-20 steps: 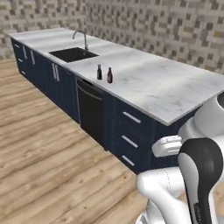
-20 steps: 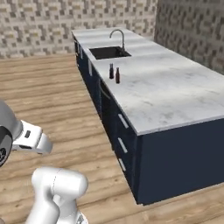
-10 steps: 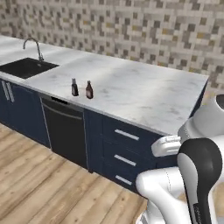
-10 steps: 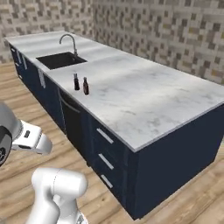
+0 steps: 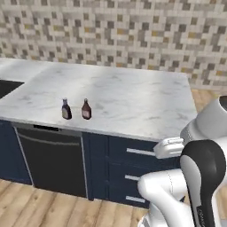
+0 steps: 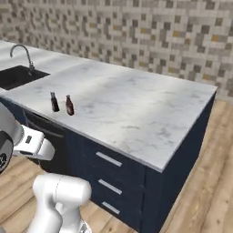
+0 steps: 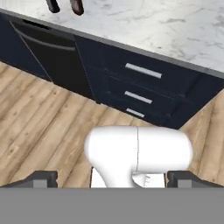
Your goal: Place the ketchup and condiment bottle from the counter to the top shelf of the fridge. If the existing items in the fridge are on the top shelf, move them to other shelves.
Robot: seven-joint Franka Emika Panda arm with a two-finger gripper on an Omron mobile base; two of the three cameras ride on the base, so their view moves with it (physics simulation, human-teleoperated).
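Note:
Two small bottles stand side by side near the front edge of the marble counter (image 5: pixel 133 102), above the dishwasher. The reddish-brown one is the ketchup (image 5: pixel 86 109) (image 6: pixel 69 105). Just to its left stands the darker condiment bottle (image 5: pixel 66 109) (image 6: pixel 54 102). In the hand view their bases show at the top left, ketchup (image 7: pixel 77 6) and condiment bottle (image 7: pixel 52 5). My gripper (image 7: pixel 113 180) is held higher than the countertop, in front of the cabinet, well short of the bottles. It is open, with its fingertips (image 7: pixel 43 178) far apart and nothing between them.
Dark blue cabinets run under the counter, with a black dishwasher (image 5: pixel 51 162) and a stack of drawers (image 5: pixel 142 170) to its right. A sink (image 6: pixel 16 75) with a faucet (image 6: pixel 25 53) lies at the counter's left. The floor (image 7: pixel 48 127) is wood. A tiled wall (image 5: pixel 115 35) backs the counter.
The whole picture has shifted, so the base has driven and turned toward the counter, which now looks closer and more head-on. The bottles stand as before and the arm's pose is unchanged.

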